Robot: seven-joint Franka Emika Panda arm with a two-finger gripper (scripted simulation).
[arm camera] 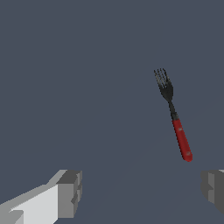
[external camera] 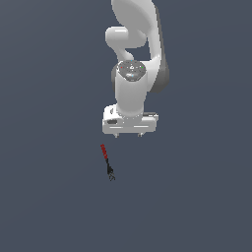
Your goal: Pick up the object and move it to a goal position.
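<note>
The object [external camera: 106, 160] is a tiny thin fork-like tool with a red handle and a black forked tip, lying flat on the grey floor. In the wrist view the object [arm camera: 175, 117] shows its red handle and black tines. My white gripper [external camera: 128, 134] hangs above the floor, up and toward the exterior view's right of the object, apart from it. Its fingers [arm camera: 70, 192] stand wide apart and hold nothing. The object lies ahead of the fingers, not between them.
The plain dark grey floor [external camera: 197, 197] fills both views. The white arm [external camera: 135, 59] rises behind the gripper. No goal marker shows.
</note>
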